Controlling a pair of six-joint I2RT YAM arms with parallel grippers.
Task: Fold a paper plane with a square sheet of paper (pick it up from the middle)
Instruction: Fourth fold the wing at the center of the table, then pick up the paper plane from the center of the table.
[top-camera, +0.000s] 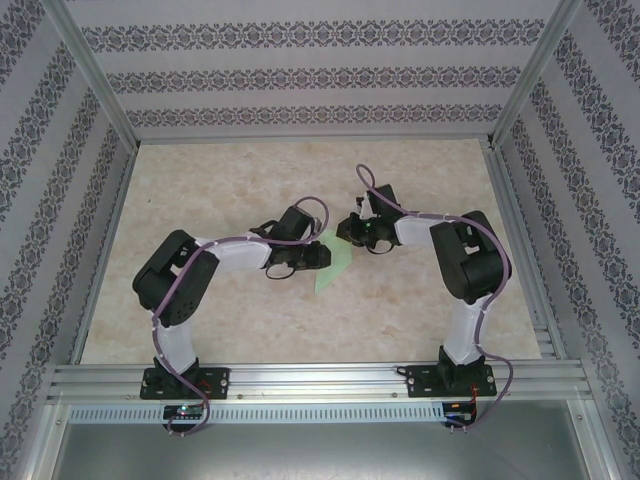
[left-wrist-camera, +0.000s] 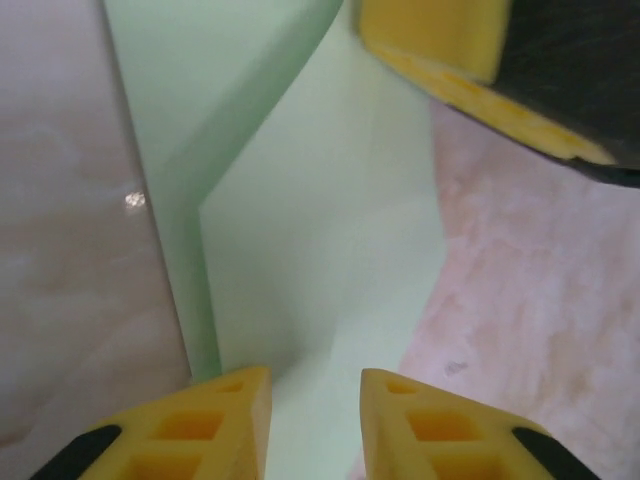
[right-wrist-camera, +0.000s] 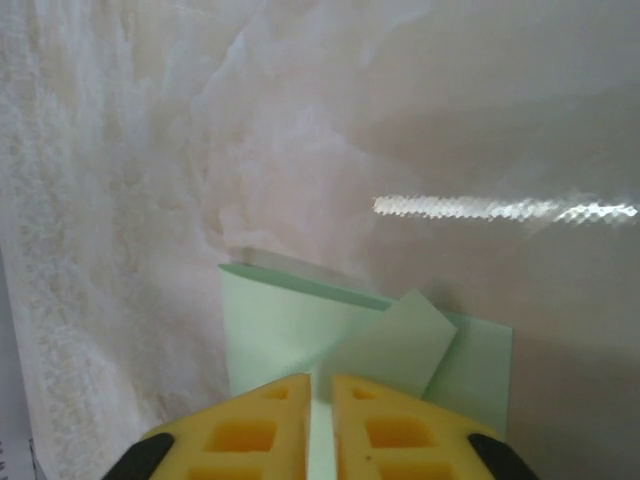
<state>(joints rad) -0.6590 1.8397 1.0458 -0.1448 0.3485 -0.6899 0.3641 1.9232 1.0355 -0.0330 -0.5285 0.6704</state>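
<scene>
Square sheet of paper (top-camera: 333, 268), pale mint green and creased into a narrower folded shape, lay flat near the middle of the marbled table (top-camera: 250, 180), between the two grippers. From above we saw the left gripper (top-camera: 320, 256) at the sheet's left edge and the right gripper (top-camera: 347, 232) at its far end, the two heads close together over it.

In the left wrist view, the left gripper (left-wrist-camera: 315, 385) stood released. Its yellow fingers (left-wrist-camera: 230, 410) were clearly apart, and the paper (left-wrist-camera: 320, 230) ran under the gap with a folded flap along its left side. One yellow finger (left-wrist-camera: 440, 40) of the right gripper sat over the sheet's far edge.

In the right wrist view, the right gripper (right-wrist-camera: 320, 385) had its jaws parted by a narrow slit with green showing through, clamping nothing that we could see. The paper (right-wrist-camera: 270, 320) there carried a small flap turned over its top layer.

Patterned walls (top-camera: 300, 75) enclosed the table, and an aluminium rail (top-camera: 320, 380) carried both arm bases at the near edge.
</scene>
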